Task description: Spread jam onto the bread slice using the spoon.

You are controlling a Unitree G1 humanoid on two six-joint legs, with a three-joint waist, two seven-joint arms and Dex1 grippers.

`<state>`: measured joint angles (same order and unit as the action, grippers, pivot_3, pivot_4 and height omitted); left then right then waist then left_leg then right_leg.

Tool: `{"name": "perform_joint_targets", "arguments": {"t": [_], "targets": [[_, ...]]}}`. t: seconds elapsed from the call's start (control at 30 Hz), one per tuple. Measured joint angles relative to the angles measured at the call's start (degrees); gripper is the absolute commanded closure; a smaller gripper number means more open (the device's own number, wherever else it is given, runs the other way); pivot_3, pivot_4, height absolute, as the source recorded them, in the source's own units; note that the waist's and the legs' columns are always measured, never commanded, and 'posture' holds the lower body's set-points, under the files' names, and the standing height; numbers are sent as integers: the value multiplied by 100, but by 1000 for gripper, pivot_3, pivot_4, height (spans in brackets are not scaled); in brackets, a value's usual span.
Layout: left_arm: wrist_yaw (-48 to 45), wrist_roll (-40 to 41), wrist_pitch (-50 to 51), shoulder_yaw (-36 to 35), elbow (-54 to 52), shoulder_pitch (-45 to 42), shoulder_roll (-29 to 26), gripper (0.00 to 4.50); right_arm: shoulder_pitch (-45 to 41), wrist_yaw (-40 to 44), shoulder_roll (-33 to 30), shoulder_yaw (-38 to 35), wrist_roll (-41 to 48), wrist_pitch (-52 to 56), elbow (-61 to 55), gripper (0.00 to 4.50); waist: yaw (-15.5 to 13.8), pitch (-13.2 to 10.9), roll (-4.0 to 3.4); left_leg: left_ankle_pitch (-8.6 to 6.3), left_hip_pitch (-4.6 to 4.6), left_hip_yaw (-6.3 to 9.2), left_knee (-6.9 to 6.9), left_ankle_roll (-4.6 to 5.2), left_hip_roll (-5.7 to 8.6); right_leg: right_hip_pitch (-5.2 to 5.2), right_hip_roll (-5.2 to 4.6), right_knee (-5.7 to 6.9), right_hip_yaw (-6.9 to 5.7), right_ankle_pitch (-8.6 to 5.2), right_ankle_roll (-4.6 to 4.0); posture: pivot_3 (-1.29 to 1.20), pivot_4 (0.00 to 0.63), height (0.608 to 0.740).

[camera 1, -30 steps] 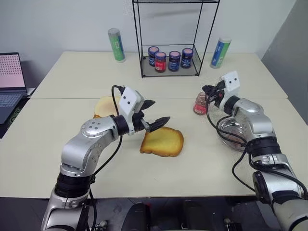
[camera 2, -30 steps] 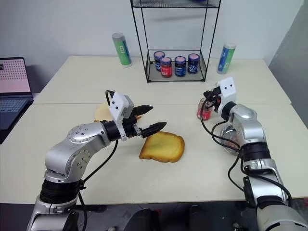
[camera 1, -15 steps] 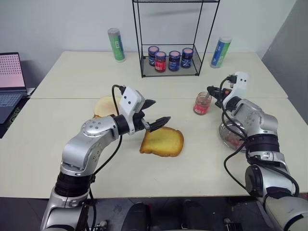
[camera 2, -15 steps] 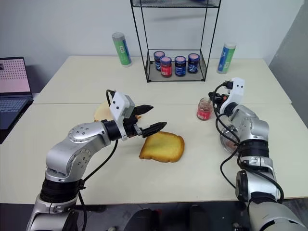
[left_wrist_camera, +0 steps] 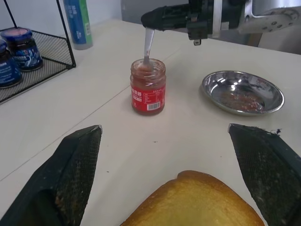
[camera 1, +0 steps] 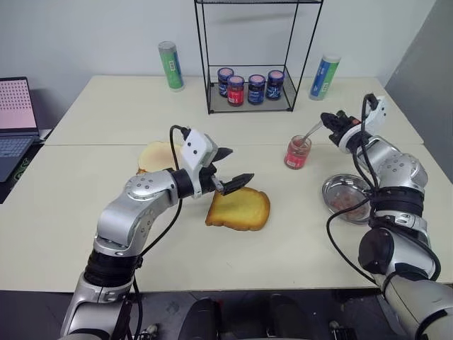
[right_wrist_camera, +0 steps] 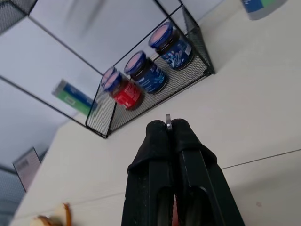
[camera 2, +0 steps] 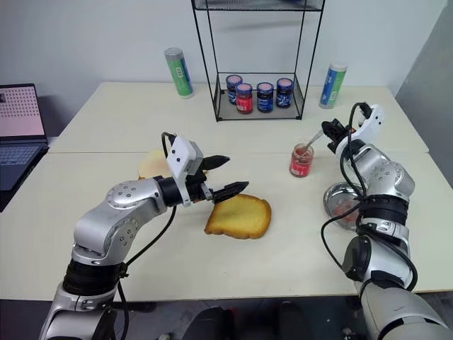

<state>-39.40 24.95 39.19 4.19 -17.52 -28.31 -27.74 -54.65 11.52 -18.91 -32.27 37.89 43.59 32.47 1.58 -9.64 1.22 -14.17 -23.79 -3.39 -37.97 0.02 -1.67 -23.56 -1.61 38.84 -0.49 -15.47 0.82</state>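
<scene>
Now the right hand [camera 1: 333, 121], pinching the spoon [camera 1: 311, 132], has swung right of the jam [camera 1: 297, 153]; left hand [camera 1: 236, 172] spread.

Both arms are cased in rounded silver-grey metal shells, joined by black ribbed collars at elbow and wrist. The left arm's forearm shell carries a ring of small dark screws. A white boxy camera housing sits on each wrist, with looping black cables running back along the forearm. Each gripper ends in two tapered black fingers, their inner faces finely textured.
</scene>
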Motion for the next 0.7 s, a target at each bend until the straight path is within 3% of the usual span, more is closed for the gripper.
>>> {"name": "perform_joint_targets", "arguments": {"t": [0.7], "targets": [[-316, 17, -77, -26, 23, -106, -356, 0, 39, -675, 154, -852, 1084, 215, -147, 4456, 5, 0, 0, 0, -1, 0, 2, 0, -2, -1, 1, -1, 0, 0, 0, 0, 150, 740]]}}
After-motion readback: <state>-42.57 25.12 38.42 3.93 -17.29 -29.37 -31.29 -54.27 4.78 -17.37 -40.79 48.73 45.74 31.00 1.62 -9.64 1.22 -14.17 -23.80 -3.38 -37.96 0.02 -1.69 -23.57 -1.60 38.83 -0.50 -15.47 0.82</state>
